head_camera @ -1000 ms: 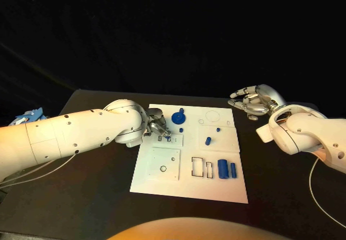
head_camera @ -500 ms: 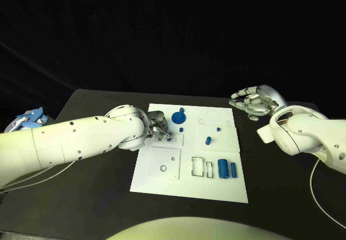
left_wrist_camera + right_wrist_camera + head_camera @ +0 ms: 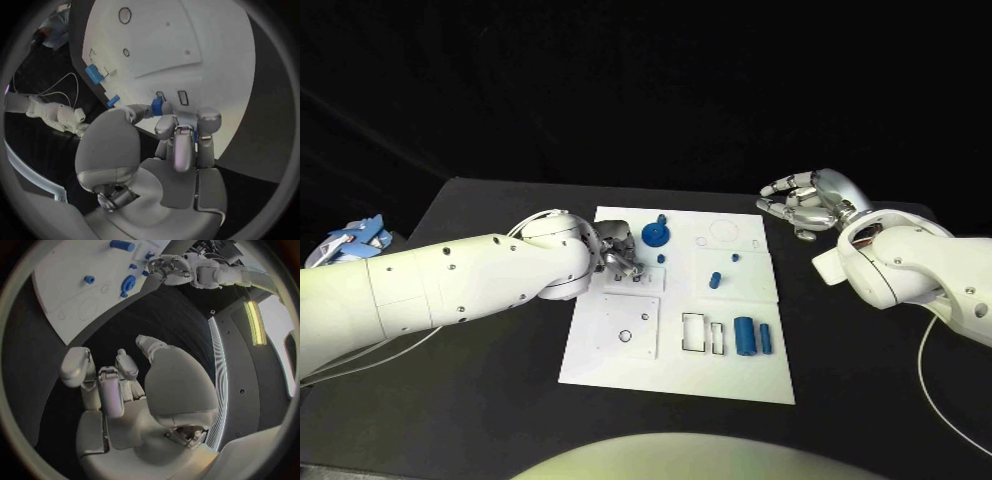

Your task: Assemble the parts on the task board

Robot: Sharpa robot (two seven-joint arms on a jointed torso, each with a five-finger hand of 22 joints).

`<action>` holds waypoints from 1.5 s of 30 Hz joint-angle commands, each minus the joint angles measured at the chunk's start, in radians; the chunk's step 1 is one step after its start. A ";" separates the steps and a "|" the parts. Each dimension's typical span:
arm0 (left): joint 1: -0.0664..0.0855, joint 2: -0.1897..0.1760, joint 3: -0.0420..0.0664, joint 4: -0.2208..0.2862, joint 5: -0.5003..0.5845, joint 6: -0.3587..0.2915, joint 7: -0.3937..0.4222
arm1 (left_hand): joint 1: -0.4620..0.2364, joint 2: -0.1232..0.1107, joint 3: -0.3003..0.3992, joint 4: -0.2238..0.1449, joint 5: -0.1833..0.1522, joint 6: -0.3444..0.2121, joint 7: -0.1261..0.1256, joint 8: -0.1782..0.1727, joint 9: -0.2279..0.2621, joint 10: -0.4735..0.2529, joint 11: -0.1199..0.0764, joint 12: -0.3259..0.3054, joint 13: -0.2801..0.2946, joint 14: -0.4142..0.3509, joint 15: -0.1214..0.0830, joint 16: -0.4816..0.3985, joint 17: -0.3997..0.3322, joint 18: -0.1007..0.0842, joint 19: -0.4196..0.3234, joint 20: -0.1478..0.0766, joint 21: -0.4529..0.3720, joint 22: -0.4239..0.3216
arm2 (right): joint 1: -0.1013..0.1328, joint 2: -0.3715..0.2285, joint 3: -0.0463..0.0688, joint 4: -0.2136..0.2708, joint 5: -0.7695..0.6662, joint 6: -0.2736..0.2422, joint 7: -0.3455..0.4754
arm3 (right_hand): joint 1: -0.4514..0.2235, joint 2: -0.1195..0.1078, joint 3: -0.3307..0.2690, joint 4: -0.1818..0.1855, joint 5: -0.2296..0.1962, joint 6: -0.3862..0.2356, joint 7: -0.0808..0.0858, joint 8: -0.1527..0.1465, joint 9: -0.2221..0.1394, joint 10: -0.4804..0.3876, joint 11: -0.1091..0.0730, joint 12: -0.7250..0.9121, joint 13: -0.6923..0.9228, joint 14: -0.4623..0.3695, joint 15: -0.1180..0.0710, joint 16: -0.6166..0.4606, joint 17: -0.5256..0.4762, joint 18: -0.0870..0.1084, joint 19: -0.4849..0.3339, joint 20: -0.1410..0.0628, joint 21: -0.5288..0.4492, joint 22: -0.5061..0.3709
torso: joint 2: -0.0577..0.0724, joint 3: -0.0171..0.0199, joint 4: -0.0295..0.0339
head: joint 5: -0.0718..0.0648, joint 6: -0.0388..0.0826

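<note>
The table [image 3: 473, 400] is carrying the board [image 3: 682, 375] in its middle, lying flat so both arms can reach it from either side. The left arm [image 3: 430, 290] is reaching in over the board's left edge, which puts its hand right above the small slots there.

The right hand [image 3: 805, 205] is hanging off the board's far right corner, above bare table, fingers curled in and holding nothing; I judge it is parked there to keep the board clear for the other arm.

The left hand [image 3: 620, 258] is pinching a small blue part [image 3: 157, 105] between thumb and a finger, just over two little rectangular slots [image 3: 182, 97]. The grip at the fingertips is probably leaving the part's lower end free to enter a slot (whether it is touching the board yet, I cannot tell).

Other blue parts are lying on the board: a round disc [image 3: 656, 236] near the far edge, a cylinder [image 3: 747, 337] and a block [image 3: 766, 338] side by side near the right edge, beside outlined recesses, and a small peg [image 3: 715, 280] standing in the middle.
</note>
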 commanded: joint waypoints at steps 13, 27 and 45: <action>-0.001 -0.004 0.001 0.002 0.012 0.100 -0.019 | 0.002 -0.002 0.225 -0.229 0.004 0.006 -0.010 0.003 0.001 0.008 -0.003 0.008 0.002 0.092 -0.006 0.006 0.214 -0.008 0.008 0.003 0.007 0.002 | -0.001 0.000 0.000 0.000 -0.008 0.001 0.010 | -0.005 0.001 0.000 0.005 0.004 0.004 -0.003 0.004 -0.001 -0.003 -0.002 -0.002 -0.001 0.076 -0.007 -0.005 0.153 0.018 -0.004 -0.001 -0.005 -0.001 | 0.000 -0.0005 0.0013 | -0.002 -0.007; -0.001 -0.006 0.002 0.002 0.044 0.111 -0.027 | 0.002 -0.004 0.227 -0.230 0.005 0.008 -0.011 0.003 0.001 0.008 -0.004 0.007 0.000 0.092 -0.007 0.006 0.214 -0.008 0.009 0.003 0.008 0.004 | -0.001 0.001 0.000 -0.001 -0.006 -0.004 0.010 | -0.005 0.001 0.000 0.005 0.004 0.004 -0.003 0.004 -0.001 -0.003 -0.002 -0.002 -0.001 0.076 -0.007 -0.005 0.153 0.018 -0.004 -0.001 -0.005 -0.001 | -0.001 0.0000 0.0004 | -0.003 -0.008; 0.002 0.011 0.004 -0.029 0.131 0.162 -0.051 | -0.011 -0.002 0.229 -0.221 0.003 0.014 -0.014 0.004 0.000 0.013 -0.005 0.003 -0.004 0.091 -0.008 0.006 0.212 -0.008 0.009 0.002 0.008 0.003 | -0.001 0.002 0.000 -0.001 -0.006 -0.005 0.010 | -0.006 0.001 0.000 0.008 0.007 0.003 -0.003 0.006 -0.002 -0.003 -0.002 -0.002 -0.002 0.076 -0.008 -0.005 0.153 0.018 -0.004 -0.001 -0.007 -0.002 | 0.000 0.0006 -0.0003 | -0.004 -0.012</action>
